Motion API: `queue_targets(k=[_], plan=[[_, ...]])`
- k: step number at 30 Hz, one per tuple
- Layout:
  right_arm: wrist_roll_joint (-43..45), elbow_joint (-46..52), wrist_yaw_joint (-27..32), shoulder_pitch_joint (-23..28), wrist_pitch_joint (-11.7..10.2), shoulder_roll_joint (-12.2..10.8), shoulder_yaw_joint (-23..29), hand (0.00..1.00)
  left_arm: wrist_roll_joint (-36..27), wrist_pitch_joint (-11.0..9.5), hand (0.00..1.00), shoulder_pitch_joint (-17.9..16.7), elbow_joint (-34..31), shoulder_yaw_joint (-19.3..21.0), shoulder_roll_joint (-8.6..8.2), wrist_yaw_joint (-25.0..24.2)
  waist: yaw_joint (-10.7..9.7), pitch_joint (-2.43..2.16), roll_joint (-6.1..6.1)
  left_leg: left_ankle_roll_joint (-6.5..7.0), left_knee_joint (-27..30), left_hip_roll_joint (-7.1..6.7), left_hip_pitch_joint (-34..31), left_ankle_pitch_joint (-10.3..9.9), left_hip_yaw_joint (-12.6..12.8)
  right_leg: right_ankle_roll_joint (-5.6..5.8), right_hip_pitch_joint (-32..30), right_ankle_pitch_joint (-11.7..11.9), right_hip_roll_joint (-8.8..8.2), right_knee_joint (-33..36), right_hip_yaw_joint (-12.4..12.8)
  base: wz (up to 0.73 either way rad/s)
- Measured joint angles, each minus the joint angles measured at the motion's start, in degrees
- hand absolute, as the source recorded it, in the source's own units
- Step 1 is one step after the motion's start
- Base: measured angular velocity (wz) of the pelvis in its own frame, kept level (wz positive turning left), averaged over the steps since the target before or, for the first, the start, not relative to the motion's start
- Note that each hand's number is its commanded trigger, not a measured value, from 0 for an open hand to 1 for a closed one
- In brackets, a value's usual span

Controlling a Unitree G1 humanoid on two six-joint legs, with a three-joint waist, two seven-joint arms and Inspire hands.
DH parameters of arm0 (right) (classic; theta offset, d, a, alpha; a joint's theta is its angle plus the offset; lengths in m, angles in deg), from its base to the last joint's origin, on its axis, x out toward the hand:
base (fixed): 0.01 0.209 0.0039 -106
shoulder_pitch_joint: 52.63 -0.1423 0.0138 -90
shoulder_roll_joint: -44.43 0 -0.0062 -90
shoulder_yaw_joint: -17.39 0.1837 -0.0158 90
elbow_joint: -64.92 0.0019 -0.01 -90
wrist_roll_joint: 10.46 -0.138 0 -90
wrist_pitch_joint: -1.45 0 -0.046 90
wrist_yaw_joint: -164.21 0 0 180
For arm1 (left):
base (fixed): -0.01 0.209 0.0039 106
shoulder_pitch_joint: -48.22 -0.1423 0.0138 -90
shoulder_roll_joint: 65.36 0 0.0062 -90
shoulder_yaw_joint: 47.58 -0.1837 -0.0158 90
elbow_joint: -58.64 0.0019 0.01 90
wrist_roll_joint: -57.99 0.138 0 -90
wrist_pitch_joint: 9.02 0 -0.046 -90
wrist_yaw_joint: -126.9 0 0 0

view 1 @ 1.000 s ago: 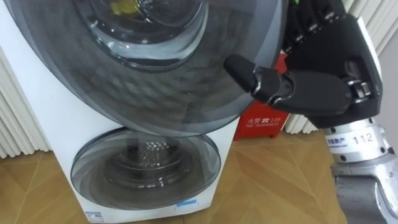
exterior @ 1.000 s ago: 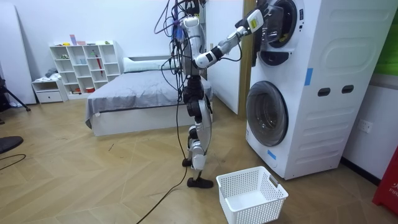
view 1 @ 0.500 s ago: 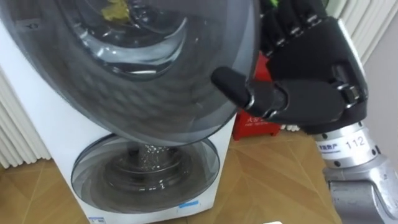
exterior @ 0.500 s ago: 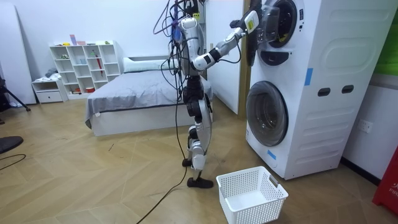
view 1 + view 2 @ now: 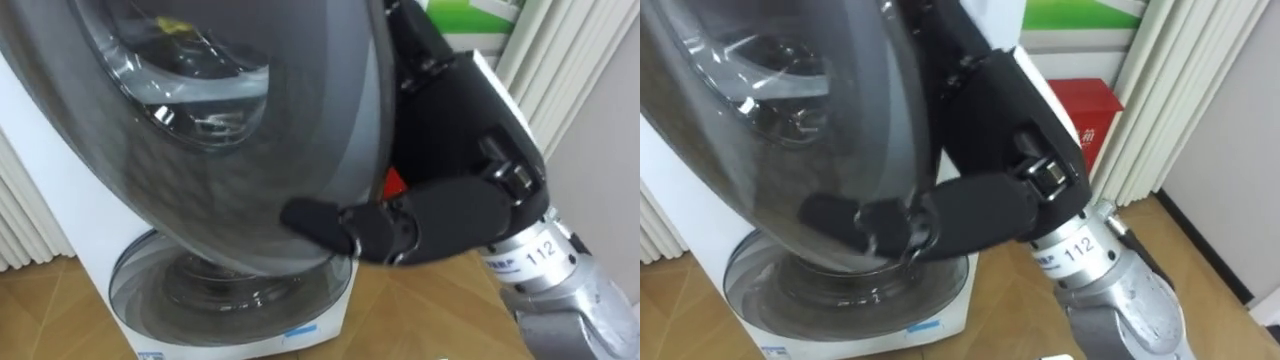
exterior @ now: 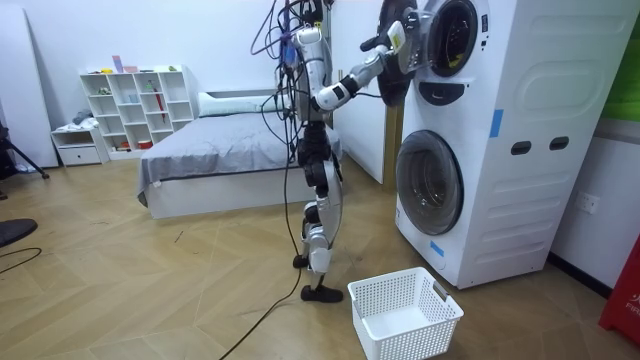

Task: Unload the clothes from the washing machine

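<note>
At the upper washer door (image 5: 200,130), right robot hand (image 5: 460,130) hooks around the rim, thumb in front; door part open. Nothing out yet: I see a yellowish scrap (image 5: 172,22) behind the glass, likely clothing. Floor basket (image 6: 372,330) holds nothing. Picking all left.

We stand upright; right arm raised forward to about shoulder height, elbow bent; right hand (image 5: 455,140) back toward us.

My right hand (image 5: 460,140) has pulled the upper door (image 5: 200,160) further open; its edge swung toward 9 o'clock.
</note>
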Motion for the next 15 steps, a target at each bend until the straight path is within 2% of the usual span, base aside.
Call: queue_targets(k=[3,9,15], plan=[[0.0,0.2,-0.8,0.0,0.1,0.1,-0.4,0.00,0.0,0.1,0.00,0.1,0.0,0.0,0.07,-0.2,-0.1,0.08,-0.01,0.00,0.0,0.00,0.2,0.0,0.0,0.00,0.2,0.0,0.01,0.0,0.1,0.00],[1.4,0.5,-1.2,0.0,0.2,-0.1,-0.1,0.00,0.0,0.1,0.00,0.7,-0.1,0.0,0.47,-0.7,-0.1,0.91,-0.37,0.01,0.1,0.00,0.2,0.0,0.0,0.27,0.3,-0.2,-0.03,0.0,-0.1,0.04],[0.9,0.8,-2.4,0.0,0.2,-0.1,0.3,0.00,0.0,0.1,0.00,0.8,-0.1,0.2,0.52,-1.0,0.1,0.84,-0.29,0.02,0.3,0.04,-0.5,0.0,0.1,0.09,-0.2,0.0,-0.11,0.2,-0.5,0.00]])
